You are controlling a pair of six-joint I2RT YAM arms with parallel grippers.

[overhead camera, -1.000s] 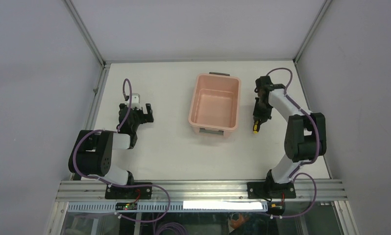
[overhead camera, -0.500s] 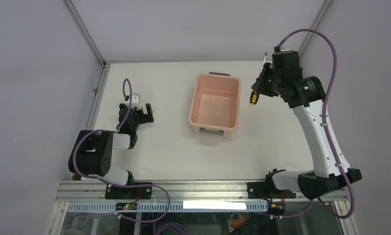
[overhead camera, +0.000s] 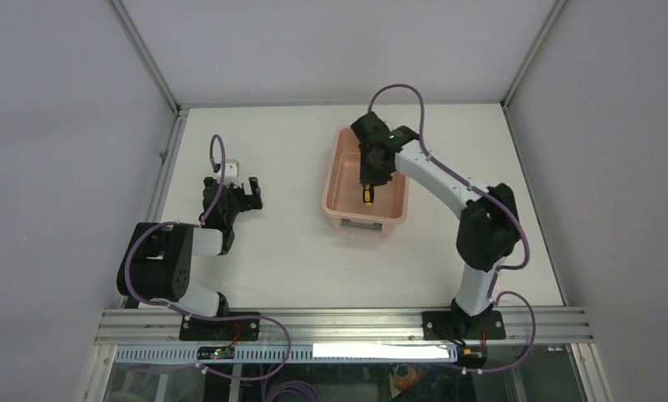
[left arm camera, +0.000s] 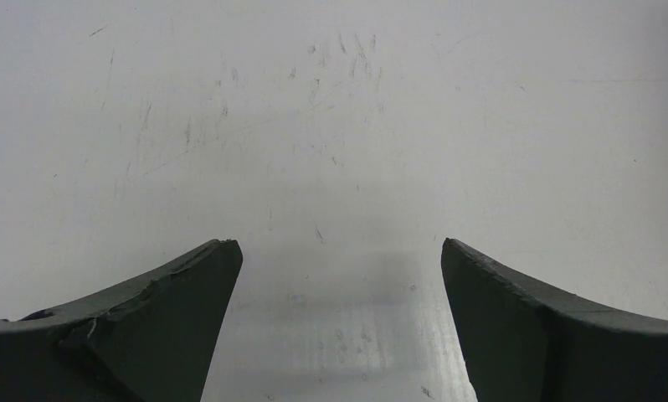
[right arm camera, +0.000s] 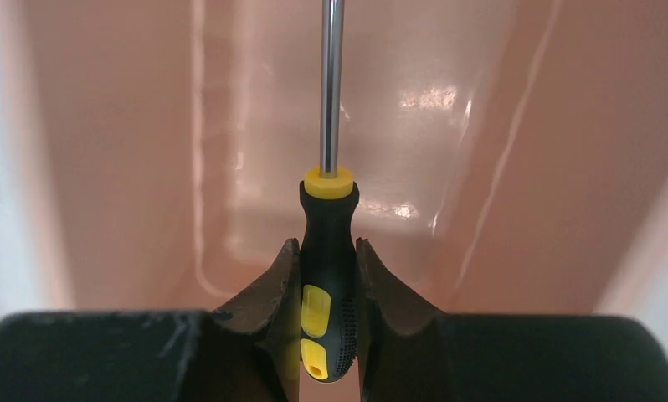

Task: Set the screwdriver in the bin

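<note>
Clamping the screwdriver [right arm camera: 328, 219] by its handle, my right gripper [right arm camera: 326, 253] hangs over the bin [overhead camera: 338, 180]; my left gripper [left arm camera: 339, 244] gapes wide.

Tip cut off
The screwdriver [right arm camera: 328, 218] leaves the frame at 12 o'clock; the right pincer [right arm camera: 326, 247] hides its handle's sides.

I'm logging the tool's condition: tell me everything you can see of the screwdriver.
The screwdriver is slim: a black handle with yellow inserts and collar, plastic by its look, and a thin shiny metal shaft. The right gripper is shut on the handle, one finger at each side. The shaft points away from it into the pink bin; its tip runs out of the wrist view.
</note>
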